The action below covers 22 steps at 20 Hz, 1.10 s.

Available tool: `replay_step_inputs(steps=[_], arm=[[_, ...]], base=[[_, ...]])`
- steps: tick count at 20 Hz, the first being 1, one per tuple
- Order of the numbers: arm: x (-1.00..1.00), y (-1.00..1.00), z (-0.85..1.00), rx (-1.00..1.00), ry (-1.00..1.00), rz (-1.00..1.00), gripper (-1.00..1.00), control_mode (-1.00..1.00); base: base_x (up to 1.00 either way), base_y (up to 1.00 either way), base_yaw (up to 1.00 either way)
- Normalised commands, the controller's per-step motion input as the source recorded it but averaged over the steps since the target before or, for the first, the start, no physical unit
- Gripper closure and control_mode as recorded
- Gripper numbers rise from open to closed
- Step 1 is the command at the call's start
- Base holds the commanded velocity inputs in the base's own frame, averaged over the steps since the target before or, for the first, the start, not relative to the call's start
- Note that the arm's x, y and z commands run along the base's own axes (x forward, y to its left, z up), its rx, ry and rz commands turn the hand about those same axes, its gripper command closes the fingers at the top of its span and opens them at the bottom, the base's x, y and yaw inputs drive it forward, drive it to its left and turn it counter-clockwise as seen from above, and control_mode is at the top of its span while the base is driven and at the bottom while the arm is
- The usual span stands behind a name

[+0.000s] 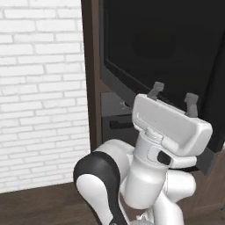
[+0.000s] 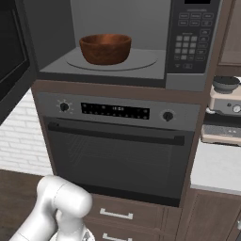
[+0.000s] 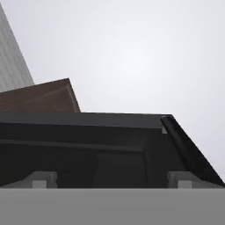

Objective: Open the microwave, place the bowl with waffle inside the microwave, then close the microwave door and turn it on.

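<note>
At left, microwave door (image 1: 176, 48) swung wide, empty gripper (image 1: 173, 97) with jaws spread against its lower edge; at right, bowl (image 2: 105, 48) on the turntable's centre inside microwave (image 2: 192, 42): door-closing step, next push shut.

Flat, even rendered light with no clear source; shadows stay faint, the black microwave door (image 1: 167, 48) shows no glare, edges look soft
</note>
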Motion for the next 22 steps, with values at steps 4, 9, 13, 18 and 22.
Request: replay_step_inputs(steps=[4,9,13,18,22], arm=[[0.00,-0.54,0.00,0.49,0.00,0.11,-1.00,-1.00],[0.02,-0.51,0.05,0.46,0.00,0.12,-1.00,-1.00],[0.18,-0.32,0.05,0.39,0.00,0.12,-1.00,-1.00],[0.30,-0.11,0.09,0.28,0.00,0.08,-1.00,-1.00],[0.53,-0.10,0.26,0.27,0.03,0.08,-1.00,-1.00]], base=[[0.00,0.00,0.00],[0.00,0.00,0.00],[0.00,0.00,0.00],[0.00,0.00,0.00],[0.00,0.00,0.00]])
